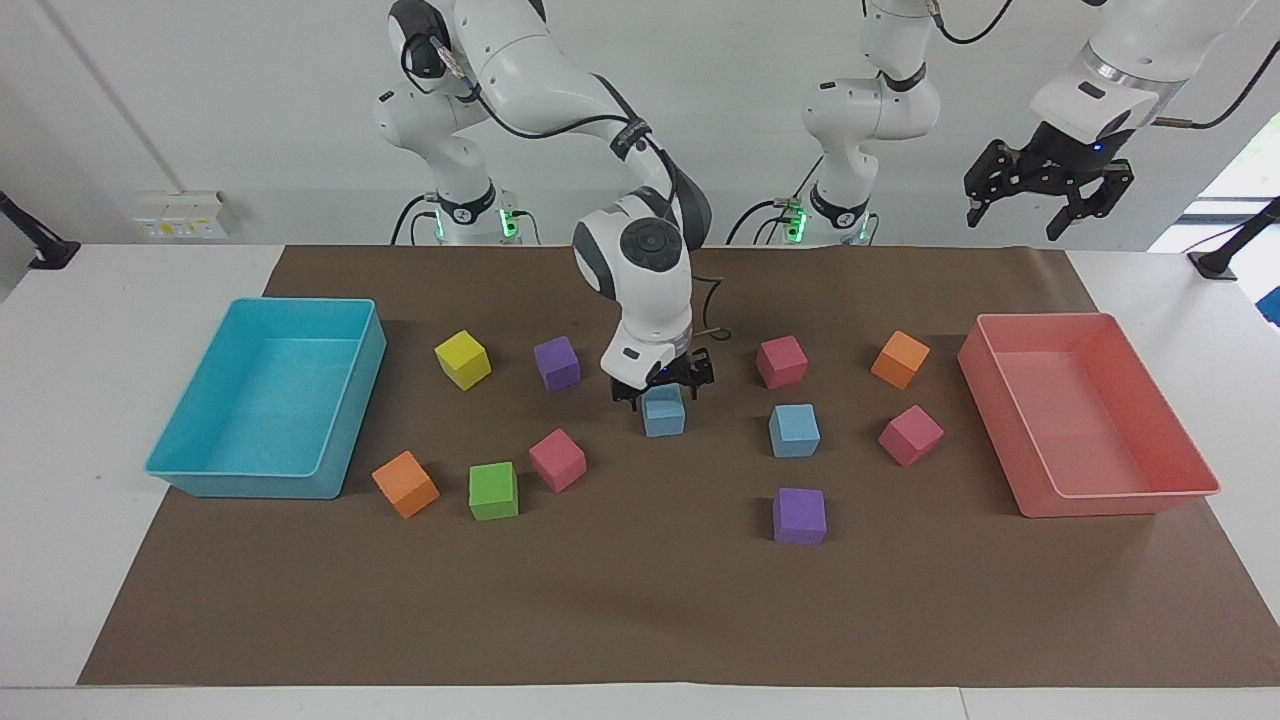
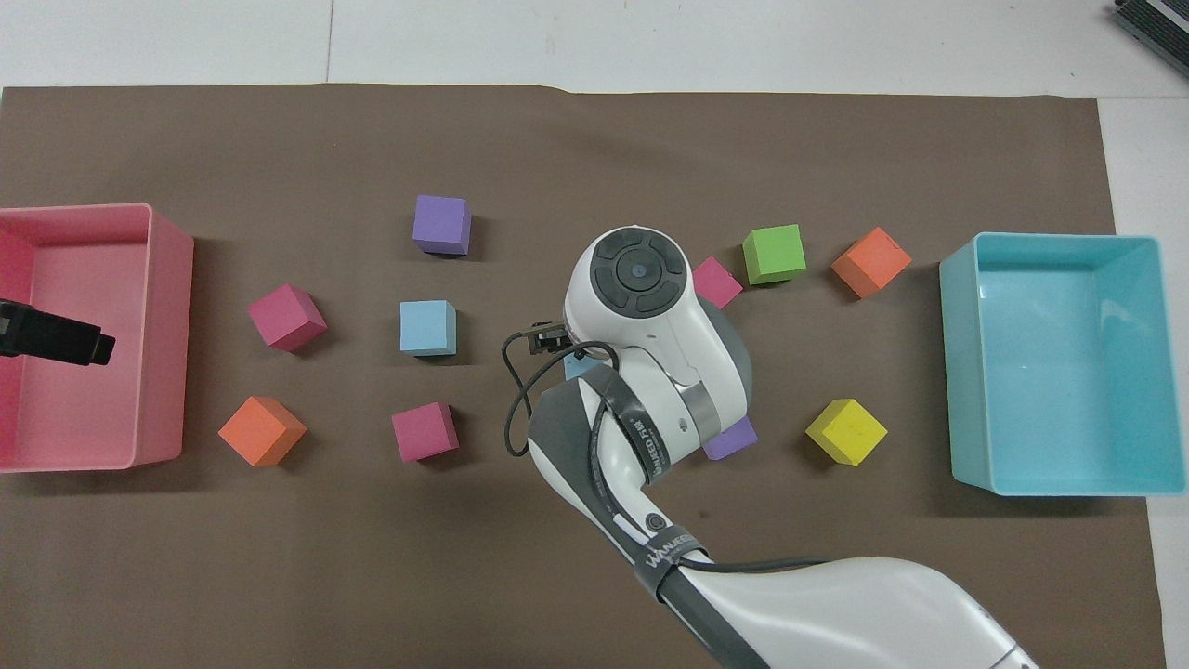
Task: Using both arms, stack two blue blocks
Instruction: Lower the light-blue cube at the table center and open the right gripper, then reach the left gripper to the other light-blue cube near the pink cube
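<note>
One blue block (image 1: 663,414) sits on the brown mat mid-table; only its corner shows in the overhead view (image 2: 581,367) under the right arm's wrist. My right gripper (image 1: 662,386) hangs just above this block, fingers spread wider than it, not gripping it. The second blue block (image 1: 794,431) (image 2: 427,327) sits beside it, toward the left arm's end of the table. My left gripper (image 1: 1016,220) (image 2: 56,339) waits open and empty, high over the pink tray (image 1: 1120,503).
A cyan tray (image 1: 200,482) stands at the right arm's end. Yellow (image 1: 462,359), purple (image 1: 556,362), pink (image 1: 557,459), green (image 1: 493,490) and orange (image 1: 404,483) cubes lie around; another purple (image 1: 799,515), two pink (image 1: 781,361) (image 1: 910,435) and an orange (image 1: 900,359) lie toward the left arm's end.
</note>
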You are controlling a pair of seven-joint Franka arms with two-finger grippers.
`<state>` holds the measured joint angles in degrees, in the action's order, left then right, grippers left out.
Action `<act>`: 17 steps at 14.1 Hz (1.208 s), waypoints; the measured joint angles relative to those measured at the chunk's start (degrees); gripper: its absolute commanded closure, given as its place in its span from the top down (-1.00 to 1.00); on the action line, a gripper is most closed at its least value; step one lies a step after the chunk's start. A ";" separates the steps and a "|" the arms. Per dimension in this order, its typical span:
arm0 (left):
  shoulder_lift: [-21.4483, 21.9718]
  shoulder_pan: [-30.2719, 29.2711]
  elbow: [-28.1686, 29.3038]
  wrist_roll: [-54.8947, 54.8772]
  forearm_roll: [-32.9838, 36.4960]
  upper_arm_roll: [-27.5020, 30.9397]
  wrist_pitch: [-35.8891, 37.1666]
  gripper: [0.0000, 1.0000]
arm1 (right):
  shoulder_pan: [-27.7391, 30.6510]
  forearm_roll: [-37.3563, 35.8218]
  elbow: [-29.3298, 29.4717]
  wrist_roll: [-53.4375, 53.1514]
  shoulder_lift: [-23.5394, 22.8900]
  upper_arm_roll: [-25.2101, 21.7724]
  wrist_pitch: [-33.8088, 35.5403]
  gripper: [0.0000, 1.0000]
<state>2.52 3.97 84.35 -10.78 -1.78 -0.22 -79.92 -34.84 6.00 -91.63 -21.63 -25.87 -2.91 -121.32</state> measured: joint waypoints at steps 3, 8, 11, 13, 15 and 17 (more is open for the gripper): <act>0.00 0.00 0.00 0.22 0.00 0.00 0.54 1.00 | 2.39 0.60 0.00 0.00 3.52 -0.03 3.96 1.00; 0.00 0.07 0.02 1.71 0.00 -0.06 0.30 1.00 | 6.74 1.95 -0.65 4.64 7.16 -0.05 10.32 1.00; -0.05 0.77 0.86 3.46 -0.01 -0.51 -1.60 1.00 | 11.02 10.99 -3.48 16.26 7.20 -0.20 8.60 1.00; -0.24 2.22 2.33 5.44 -0.02 -0.56 -3.68 1.00 | 13.40 15.40 -5.93 20.45 7.28 -0.26 7.09 1.00; -0.69 3.84 3.88 7.60 -0.02 -0.59 -5.96 1.00 | 13.76 21.39 -8.56 23.11 7.31 -0.24 5.06 1.00; -1.17 5.35 5.98 9.69 -0.02 -0.64 -9.54 1.00 | 13.56 26.77 -12.05 25.35 7.27 -0.05 1.37 1.00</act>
<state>1.35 9.32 90.33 -1.09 -1.79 -0.86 -89.46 -21.28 32.77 -103.68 3.72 -18.60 -2.96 -119.95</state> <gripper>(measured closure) 0.000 0.000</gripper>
